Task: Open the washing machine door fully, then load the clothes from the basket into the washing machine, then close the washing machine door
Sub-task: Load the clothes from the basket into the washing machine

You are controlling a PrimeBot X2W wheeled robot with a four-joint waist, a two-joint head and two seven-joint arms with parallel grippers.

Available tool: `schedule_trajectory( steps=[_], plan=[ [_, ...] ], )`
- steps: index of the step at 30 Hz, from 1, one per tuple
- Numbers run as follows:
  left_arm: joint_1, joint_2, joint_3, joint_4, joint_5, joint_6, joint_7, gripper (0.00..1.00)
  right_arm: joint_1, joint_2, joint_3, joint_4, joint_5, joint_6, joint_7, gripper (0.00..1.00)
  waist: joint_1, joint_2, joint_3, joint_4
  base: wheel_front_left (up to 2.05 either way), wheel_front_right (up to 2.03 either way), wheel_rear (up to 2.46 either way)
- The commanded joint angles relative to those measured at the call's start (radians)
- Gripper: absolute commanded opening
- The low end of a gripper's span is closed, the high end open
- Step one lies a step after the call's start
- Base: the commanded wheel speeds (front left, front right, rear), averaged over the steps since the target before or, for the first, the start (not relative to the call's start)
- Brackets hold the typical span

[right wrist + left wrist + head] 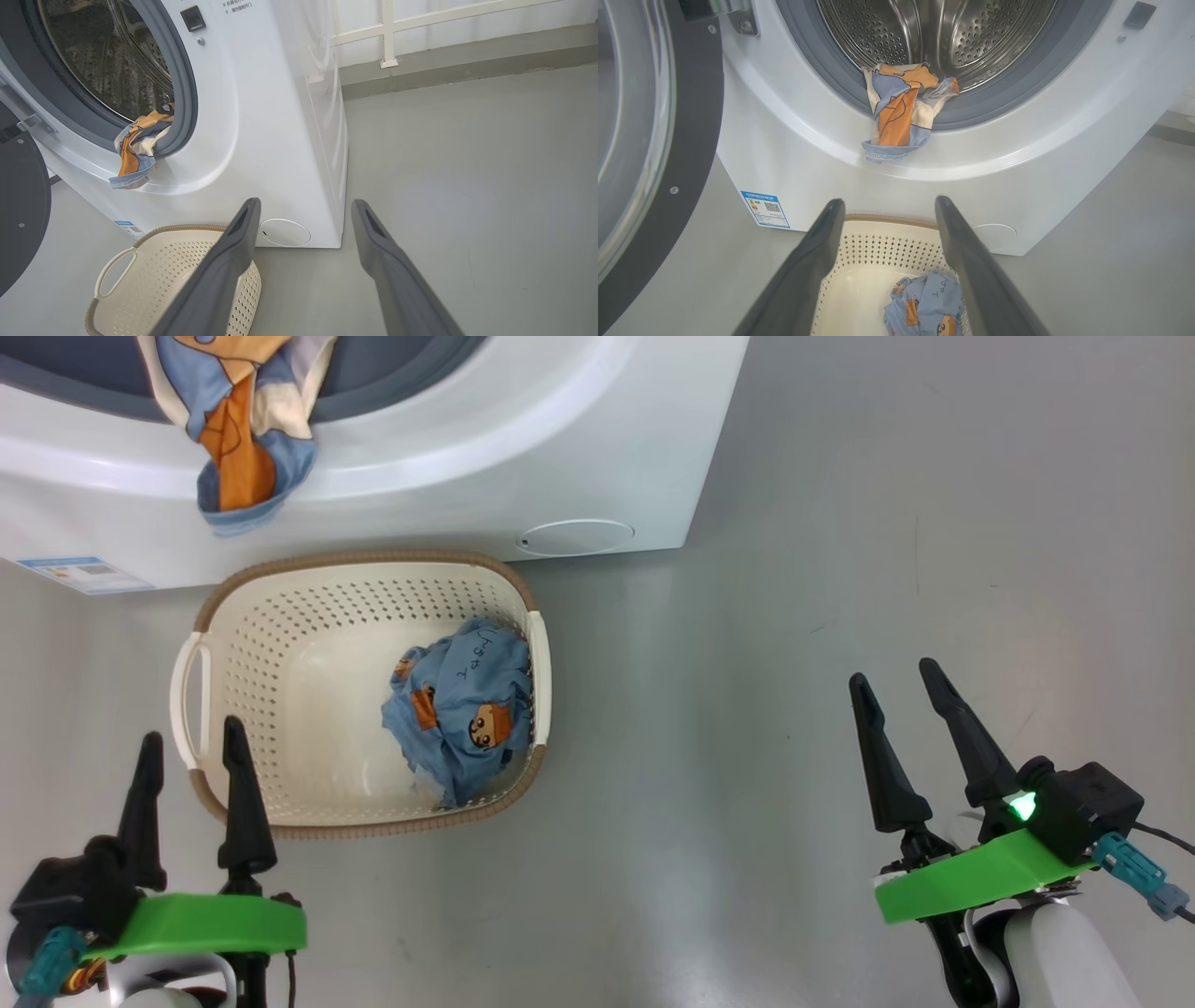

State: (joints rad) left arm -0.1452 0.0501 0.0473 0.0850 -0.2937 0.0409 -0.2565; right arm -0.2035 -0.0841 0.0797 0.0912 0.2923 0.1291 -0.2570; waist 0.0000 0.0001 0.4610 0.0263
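Observation:
The white washing machine stands with its black-rimmed door swung open to the left. One light-blue and orange garment hangs out of the drum over the grey rubber ring. In the cream basket on the floor lies a crumpled light-blue garment against its right side. My left gripper is open at the basket's near left corner, with nothing between its fingers. My right gripper is open over bare floor well to the right of the basket.
Grey floor spreads to the right of the machine. A low wall with a white railing runs behind it. The open door juts out left of the basket.

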Motion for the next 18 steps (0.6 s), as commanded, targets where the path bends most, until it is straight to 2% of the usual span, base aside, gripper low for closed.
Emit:
schedule_trajectory(
  steps=[1, 8, 14, 18],
  plan=[
    [-0.004, 0.016, 0.033, -0.012, 0.014, 0.003, -0.005, 1.0, 0.019, 0.001, 0.027, -0.02, -0.001, 0.002, -0.005, 1.0, 0.0, -0.0001, 0.0, -0.002, 0.0, 0.0, 0.0],
    [-0.087, 0.034, 0.026, 0.047, 0.017, -0.017, -0.005, 1.0, 0.012, 0.003, 0.034, -0.017, 0.005, 0.002, -0.005, 1.0, 0.0, -0.0001, 0.006, -0.01, 0.0, 0.0, 0.0],
    [-0.23, 0.062, 0.008, 0.117, 0.021, -0.035, 0.009, 1.0, 0.001, 0.005, 0.04, -0.015, 0.006, 0.002, -0.005, 1.0, 0.0, -0.0001, 0.019, -0.021, 0.0, 0.0, 0.0],
    [-0.341, 0.093, -0.001, 0.163, 0.034, -0.03, 0.058, 1.0, -0.011, 0.006, 0.044, -0.014, 0.007, 0.002, -0.005, 1.0, 0.0, -0.0001, 0.03, -0.03, 0.0, 0.0, 0.0]
  ],
)
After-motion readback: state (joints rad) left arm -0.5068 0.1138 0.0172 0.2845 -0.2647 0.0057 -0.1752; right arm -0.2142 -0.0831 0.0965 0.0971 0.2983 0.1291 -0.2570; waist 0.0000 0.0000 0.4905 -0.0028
